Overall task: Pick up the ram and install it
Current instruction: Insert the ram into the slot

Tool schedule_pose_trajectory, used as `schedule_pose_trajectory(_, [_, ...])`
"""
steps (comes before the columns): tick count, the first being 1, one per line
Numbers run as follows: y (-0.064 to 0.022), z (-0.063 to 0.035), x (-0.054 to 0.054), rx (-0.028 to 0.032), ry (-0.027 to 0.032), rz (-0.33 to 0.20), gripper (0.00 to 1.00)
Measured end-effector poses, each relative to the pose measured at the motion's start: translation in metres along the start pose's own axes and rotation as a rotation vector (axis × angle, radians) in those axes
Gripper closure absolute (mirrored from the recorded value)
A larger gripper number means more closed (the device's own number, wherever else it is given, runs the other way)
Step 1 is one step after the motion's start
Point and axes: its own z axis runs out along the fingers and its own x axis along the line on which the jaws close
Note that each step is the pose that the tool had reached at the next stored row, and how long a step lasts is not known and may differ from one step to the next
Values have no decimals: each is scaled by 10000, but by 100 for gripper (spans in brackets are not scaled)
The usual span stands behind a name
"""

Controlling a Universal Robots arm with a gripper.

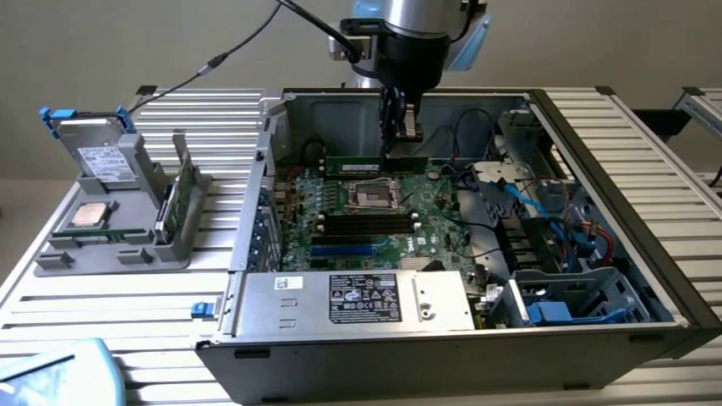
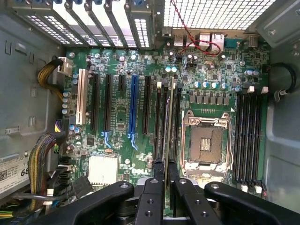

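Observation:
The ram point(image 1: 377, 162) is a long thin green stick held on edge, lying level over the motherboard point(image 1: 338, 241) just in front of the CPU socket point(image 1: 373, 194). My gripper point(image 1: 397, 145) reaches straight down into the open computer case and is shut on the ram's middle. In the wrist view the ram point(image 2: 168, 117) shows edge-on, lined up along the memory slots beside the CPU socket point(image 2: 205, 143), with my gripper point(image 2: 165, 172) clamped around it. Whether the stick sits in a slot or hovers just above it I cannot tell.
The case walls point(image 1: 631, 169) enclose the board, with a power supply point(image 1: 361, 296) at the front and cables point(image 1: 564, 220) on the exterior view's right. Outside, on the exterior view's left, a grey fixture point(image 1: 68, 254) holds a blue-tabbed drive point(image 1: 100, 154), a silver processor point(image 1: 90, 216) and another green stick point(image 1: 177, 199).

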Motion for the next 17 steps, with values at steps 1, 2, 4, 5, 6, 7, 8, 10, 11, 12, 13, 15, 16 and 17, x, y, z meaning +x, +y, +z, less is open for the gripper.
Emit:
schedule_pose_trajectory(1, [0,0,0,0,0,0,86])
schedule_pose_trajectory(2, [0,0,0,0,0,0,86])
schedule_pose_trajectory(4, [0,0,0,0,0,0,86])
schedule_pose_trajectory(5, [0,6,-1,1,-1,0,86])
schedule_pose_trajectory(6, [6,22,-2,6,-2,2,86])
schedule_pose_trajectory(7, [8,40,-2,7,0,1,86])
schedule_pose_trajectory(8, [8,58,-3,7,0,-1,86])
schedule_pose_trajectory(10, [12,95,-5,7,1,-2,86])
schedule_pose_trajectory(11, [15,113,-6,7,2,-2,86])
schedule_pose_trajectory(12, [18,132,-7,7,1,-2,86])
schedule_pose_trajectory(13, [21,150,-8,7,1,-3,86])
schedule_pose_trajectory(15, [28,187,-10,8,0,-3,86])
schedule_pose_trajectory(16, [31,205,-10,7,1,-3,86])
schedule_pose_trajectory(17, [33,223,-11,7,1,-3,86])
